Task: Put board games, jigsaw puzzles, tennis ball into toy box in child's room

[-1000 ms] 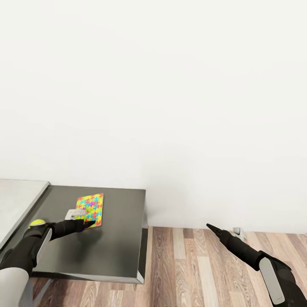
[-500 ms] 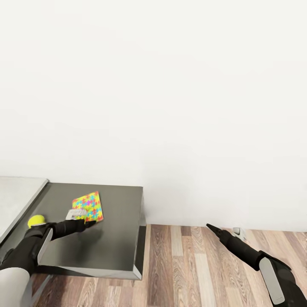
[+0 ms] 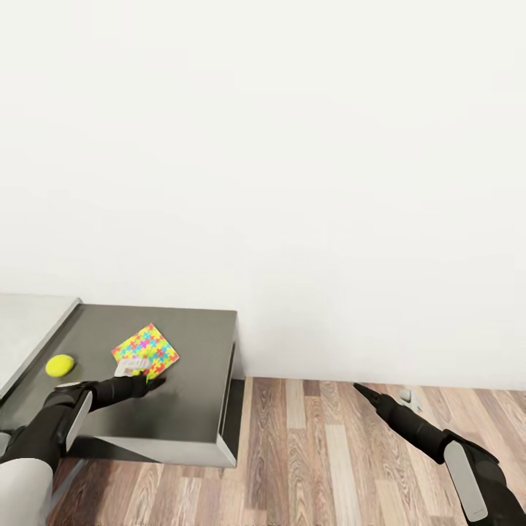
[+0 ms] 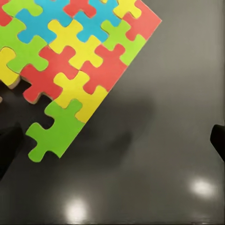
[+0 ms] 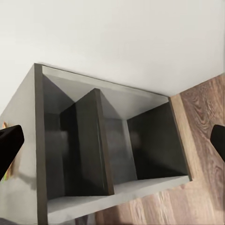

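At lower left of my head view, the dark grey bench (image 3: 193,380) carries one jigsaw puzzle (image 3: 145,349) and, left of it, the tennis ball (image 3: 60,364).

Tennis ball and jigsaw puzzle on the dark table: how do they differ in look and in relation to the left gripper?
The tennis ball is a small plain yellow-green sphere; the jigsaw puzzle is a flat, multicoloured square sheet lying cornerwise. The ball sits apart from the left gripper; the puzzle's near corner lies right at its fingertips, with the fingers spread. Both rest on the dark table.

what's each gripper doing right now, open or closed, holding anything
Left gripper: open, empty, fingertips by the jigsaw puzzle edge.
Right gripper: open, empty, over the floor.
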You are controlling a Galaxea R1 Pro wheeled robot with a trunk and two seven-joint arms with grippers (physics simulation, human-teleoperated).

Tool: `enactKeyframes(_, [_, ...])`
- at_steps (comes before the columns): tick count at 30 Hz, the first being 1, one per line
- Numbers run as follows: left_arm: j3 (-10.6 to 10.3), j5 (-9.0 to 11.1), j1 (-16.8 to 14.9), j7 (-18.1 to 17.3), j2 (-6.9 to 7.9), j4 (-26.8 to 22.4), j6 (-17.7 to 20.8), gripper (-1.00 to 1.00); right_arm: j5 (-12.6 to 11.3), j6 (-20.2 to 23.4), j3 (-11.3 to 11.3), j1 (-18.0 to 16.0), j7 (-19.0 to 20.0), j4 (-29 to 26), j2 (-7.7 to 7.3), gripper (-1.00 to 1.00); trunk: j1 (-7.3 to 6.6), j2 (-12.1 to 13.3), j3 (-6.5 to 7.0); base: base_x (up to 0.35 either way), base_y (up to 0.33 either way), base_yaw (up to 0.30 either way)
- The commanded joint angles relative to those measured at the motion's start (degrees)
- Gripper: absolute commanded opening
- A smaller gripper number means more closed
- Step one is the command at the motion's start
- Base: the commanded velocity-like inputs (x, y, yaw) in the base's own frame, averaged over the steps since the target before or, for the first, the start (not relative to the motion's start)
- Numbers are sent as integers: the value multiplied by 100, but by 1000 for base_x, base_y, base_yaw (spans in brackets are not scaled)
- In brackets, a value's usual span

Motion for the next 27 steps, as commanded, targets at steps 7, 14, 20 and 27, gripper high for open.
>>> enactKeyframes(7, [22,-37,-4,-44,-3,-8,35,100,-21,40,-9,-4,9,-1,5,100,2,-10,-10,-120,-44,0])
enactKeyframes(14, [24,-13,-4,-65,3,-131,41,100,-21,40,-6,-6,9,2,7,100,2,-10,-7,-48,-8,-2])
enactKeyframes(20, [50,22,-4,-85,23,-516,88,100,-21,40,-3,-4,9,-1,8,100,2,-10,29,-10,0,-57])
enactKeyframes(27, [79,48,-4,-88,46,-723,140,100,-21,40,-3,-3,9,-1,2,100,2,-10,88,80,123,-78])
